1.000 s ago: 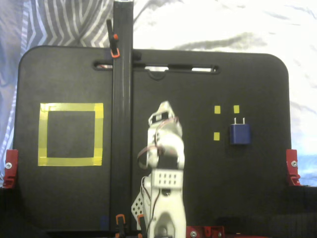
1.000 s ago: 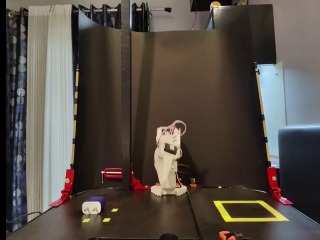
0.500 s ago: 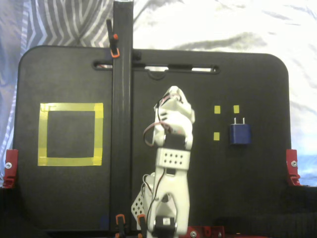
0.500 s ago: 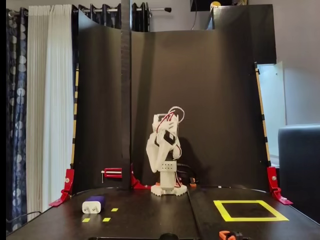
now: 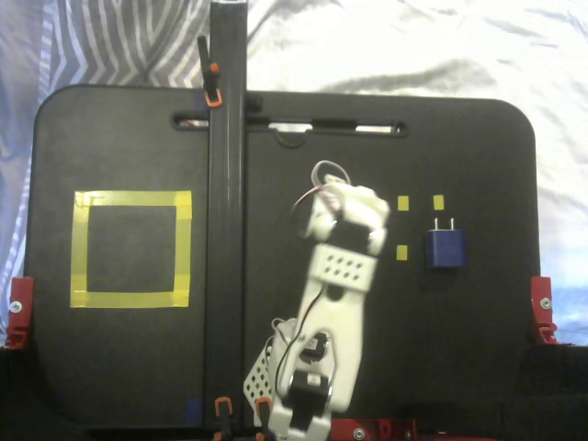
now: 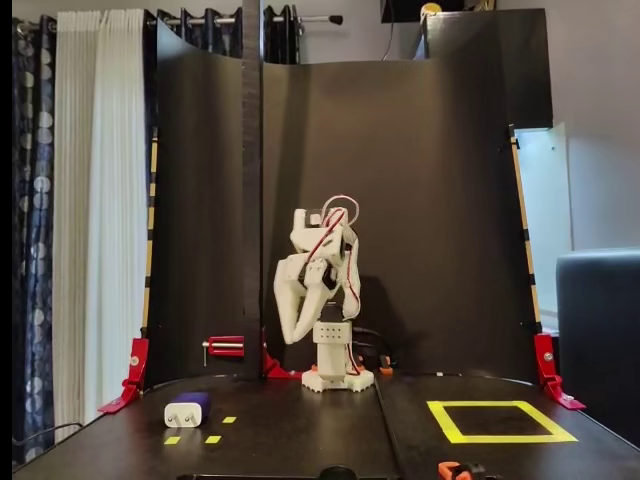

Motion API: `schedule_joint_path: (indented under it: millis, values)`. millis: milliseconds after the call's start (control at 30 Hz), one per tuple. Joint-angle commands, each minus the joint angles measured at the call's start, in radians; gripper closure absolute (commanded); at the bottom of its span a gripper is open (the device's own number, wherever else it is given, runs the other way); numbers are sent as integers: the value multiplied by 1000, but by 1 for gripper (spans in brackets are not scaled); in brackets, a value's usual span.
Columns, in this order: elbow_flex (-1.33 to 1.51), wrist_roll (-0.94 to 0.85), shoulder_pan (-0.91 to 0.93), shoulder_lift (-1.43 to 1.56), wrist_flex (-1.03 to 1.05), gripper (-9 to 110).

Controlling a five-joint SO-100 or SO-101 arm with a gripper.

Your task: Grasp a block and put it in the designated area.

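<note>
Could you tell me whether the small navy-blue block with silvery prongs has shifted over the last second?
No. In both fixed views the small navy-blue block with silvery prongs sits exactly as before beside the tiny yellow tape squares; only the white arm has swung toward it.

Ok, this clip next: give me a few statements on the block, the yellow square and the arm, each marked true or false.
1. The block lies on the table, away from the arm. True.
2. The block sits inside the designated area. False: that square is empty; the block lies on the opposite side of the table.
3. Small yellow tape squares lie beside the block. True.
4. The tool grips the block. False: nothing touches the block.
</note>
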Motion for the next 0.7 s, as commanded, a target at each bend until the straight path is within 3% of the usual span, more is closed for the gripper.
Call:
schedule_joint_path:
  millis: [0,233,667]
  values:
    - [-87,-109,67,-49,77,102]
    - [-233,-359,229,-183,195,102]
    - [-276,-729,497,-339,127,102]
